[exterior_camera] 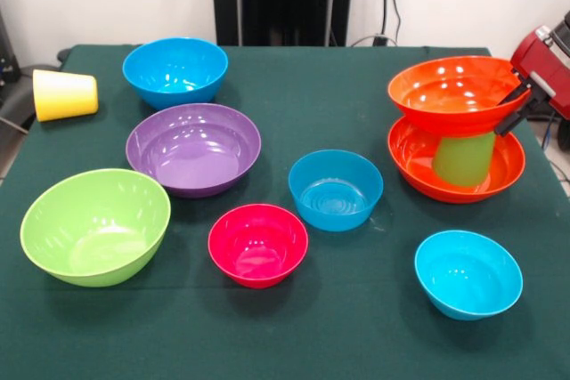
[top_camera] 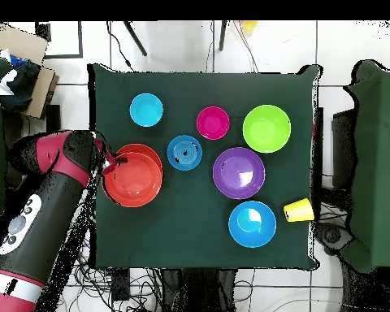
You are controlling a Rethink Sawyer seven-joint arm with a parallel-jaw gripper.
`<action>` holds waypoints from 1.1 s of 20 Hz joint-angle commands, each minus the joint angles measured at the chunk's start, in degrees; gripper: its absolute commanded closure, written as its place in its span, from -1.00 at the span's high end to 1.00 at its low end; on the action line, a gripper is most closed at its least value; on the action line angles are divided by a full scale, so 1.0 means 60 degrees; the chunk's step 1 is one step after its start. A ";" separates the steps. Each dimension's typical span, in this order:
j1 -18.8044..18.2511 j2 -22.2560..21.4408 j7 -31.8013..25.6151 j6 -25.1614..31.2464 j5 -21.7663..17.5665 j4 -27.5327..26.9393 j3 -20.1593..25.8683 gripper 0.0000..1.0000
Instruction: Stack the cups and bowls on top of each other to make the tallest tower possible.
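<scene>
Tower point(exterior_camera: 456, 131) so far — 2 orange bowls with the green cup point(exterior_camera: 463, 157) inverted between — stands at the tabletop point(exterior_camera: 356, 318) edge. Tool point(exterior_camera: 519, 102) clamped on the top bowl's rim; releasing off-centre could tip it.

Red arm point(top_camera: 44, 203), black joints, grey round markings; thin black pincer point(exterior_camera: 517, 104).

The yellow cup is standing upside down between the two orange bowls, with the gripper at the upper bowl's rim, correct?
Not quite. In the front view the cup between the orange bowls is the green cup; the yellow cup lies at the table's edge. The gripper is at the upper rim.
</scene>
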 commanded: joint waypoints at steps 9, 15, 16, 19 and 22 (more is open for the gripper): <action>-0.0317 -0.0188 0.0759 0.0586 -0.0461 0.0057 0.0733 1.00; -0.0314 -0.0184 0.0807 0.0552 -0.0439 0.0074 0.0736 1.00; -0.0309 -0.0181 0.0821 0.0544 -0.0434 0.0074 0.0734 1.00; -0.0295 -0.0160 0.0876 0.0526 -0.0422 0.0061 0.0717 1.00; -0.0292 -0.0142 0.0888 0.0504 -0.0436 0.0052 0.0692 1.00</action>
